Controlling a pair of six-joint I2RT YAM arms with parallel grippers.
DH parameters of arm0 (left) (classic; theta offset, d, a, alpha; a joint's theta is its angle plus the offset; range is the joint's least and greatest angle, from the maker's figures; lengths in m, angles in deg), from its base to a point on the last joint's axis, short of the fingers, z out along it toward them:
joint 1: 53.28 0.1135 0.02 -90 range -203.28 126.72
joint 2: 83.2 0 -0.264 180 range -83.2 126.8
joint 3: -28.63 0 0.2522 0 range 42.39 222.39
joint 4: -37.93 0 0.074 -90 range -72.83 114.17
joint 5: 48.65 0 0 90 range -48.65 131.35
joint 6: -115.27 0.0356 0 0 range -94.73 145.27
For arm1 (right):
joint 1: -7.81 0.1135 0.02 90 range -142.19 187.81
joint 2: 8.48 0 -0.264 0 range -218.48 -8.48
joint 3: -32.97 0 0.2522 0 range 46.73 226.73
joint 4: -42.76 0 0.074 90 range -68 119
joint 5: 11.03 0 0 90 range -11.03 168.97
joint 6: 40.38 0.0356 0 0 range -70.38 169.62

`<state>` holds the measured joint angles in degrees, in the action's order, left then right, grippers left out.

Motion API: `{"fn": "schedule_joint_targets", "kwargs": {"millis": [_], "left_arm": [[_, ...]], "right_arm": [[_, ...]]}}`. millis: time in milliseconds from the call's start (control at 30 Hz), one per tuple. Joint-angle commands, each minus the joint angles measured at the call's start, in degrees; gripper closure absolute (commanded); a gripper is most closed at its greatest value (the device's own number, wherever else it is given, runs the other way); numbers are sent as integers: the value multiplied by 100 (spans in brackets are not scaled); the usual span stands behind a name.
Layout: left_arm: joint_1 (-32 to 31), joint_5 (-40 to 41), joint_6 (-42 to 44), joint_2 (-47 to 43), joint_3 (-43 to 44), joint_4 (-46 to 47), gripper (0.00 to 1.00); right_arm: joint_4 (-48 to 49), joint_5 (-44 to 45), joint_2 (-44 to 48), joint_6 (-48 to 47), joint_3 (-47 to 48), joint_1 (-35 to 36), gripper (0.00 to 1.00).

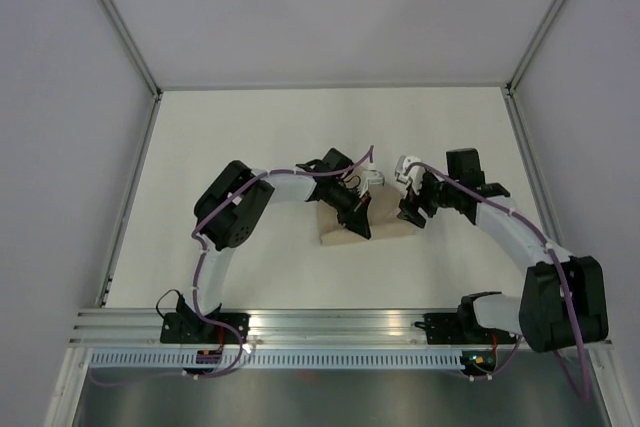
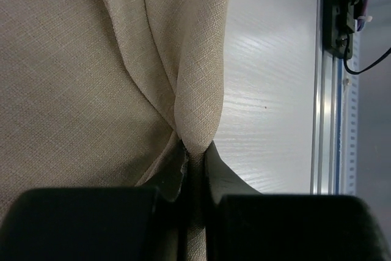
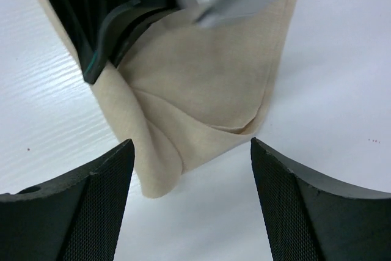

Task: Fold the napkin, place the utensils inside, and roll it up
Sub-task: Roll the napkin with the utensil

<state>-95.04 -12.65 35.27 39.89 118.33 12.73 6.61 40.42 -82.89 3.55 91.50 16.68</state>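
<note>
A beige napkin [image 1: 386,219] lies partly folded near the middle of a white counter [image 1: 250,137]. The left claw [image 2: 194,158] is pinched tight on a raised pleat of the cloth, probably to carry that edge over for a fold. The right claw [image 3: 190,151] is spread wide above a loose corner of the napkin, holding nothing and likely ready to take it. No utensil is in view.

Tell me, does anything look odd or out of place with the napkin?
Yes. The napkin is not flat: the left hand pinches a raised fold, and the layers near the open right hand lie uneven, their edges not lined up. No utensil shows in any view.
</note>
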Motion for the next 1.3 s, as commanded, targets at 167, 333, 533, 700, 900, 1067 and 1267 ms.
{"fn": "schedule_joint_targets", "kwargs": {"millis": [167, 333, 533, 700, 900, 1067, 1267], "left_arm": [[177, -93, -200, 699, 166, -1281, 98], [203, -155, -261, 1015, 324, -1501, 98], [203, -208, -306, 1244, 509, -1659, 98], [221, -208, -323, 1297, 606, -1730, 98], [229, -252, -297, 1306, 632, -1782, 98], [238, -339, -253, 1270, 667, -1800, 96], [352, -462, -490, 1034, 826, -1616, 73]], "right_arm": [[1377, 646, 1341, -1018, -1734, 1292, 18], [1905, 1137, 1078, -1080, -1937, 1881, 18], [2195, 1603, 911, -1203, -2113, 2435, 18], [2519, 1911, 569, -1343, -2201, 2770, 21], [2661, 2044, 76, -1440, -2131, 2840, 33], [2460, 2088, -73, -1572, -2087, 2840, 61], [1775, 1939, -179, -1634, -1947, 2840, 91]]}}
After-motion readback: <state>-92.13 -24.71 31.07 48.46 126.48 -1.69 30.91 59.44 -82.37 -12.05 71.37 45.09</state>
